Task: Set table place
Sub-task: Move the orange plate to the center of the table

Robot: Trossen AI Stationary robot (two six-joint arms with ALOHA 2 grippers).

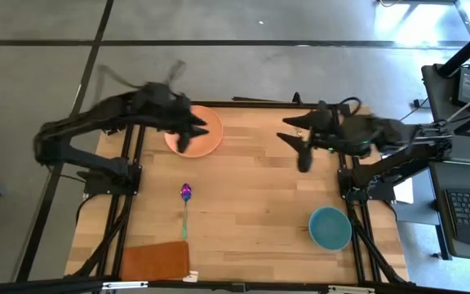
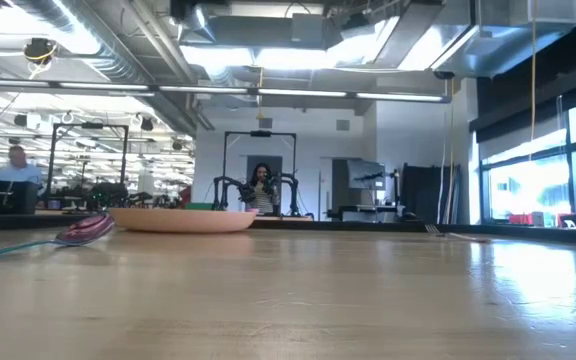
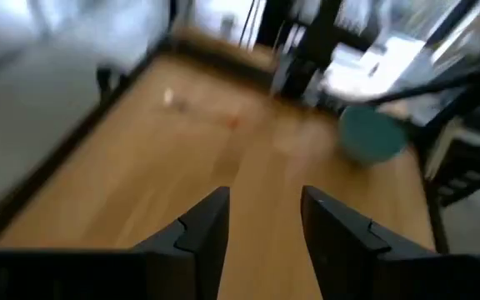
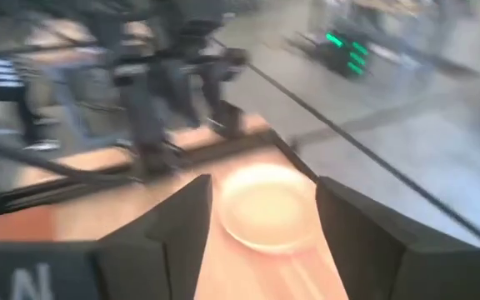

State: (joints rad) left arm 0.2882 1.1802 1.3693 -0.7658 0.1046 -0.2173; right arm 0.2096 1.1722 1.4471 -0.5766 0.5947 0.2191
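Note:
The salmon-orange plate [image 1: 206,140] lies flat at the table's far left; it also shows in the low view [image 2: 183,220] and the right wrist view [image 4: 269,208]. My left gripper [image 1: 191,135] hovers over the plate, open and empty [image 3: 265,225]. My right gripper [image 1: 297,149] hangs above the far right of the table [image 1: 251,188], open and empty [image 4: 265,242], facing the plate. The teal bowl [image 1: 330,228] stands at the near right and shows in the left wrist view [image 3: 373,133]. The spoon [image 1: 185,208] lies left of centre, purple head toward the far edge. I cannot make out the fork.
A brown mat [image 1: 155,261] lies at the near left edge. Bare planks lie between the spoon and the bowl. A desk with a keyboard [image 1: 467,216] stands right of the table. People [image 2: 261,188] show in the room beyond the far edge.

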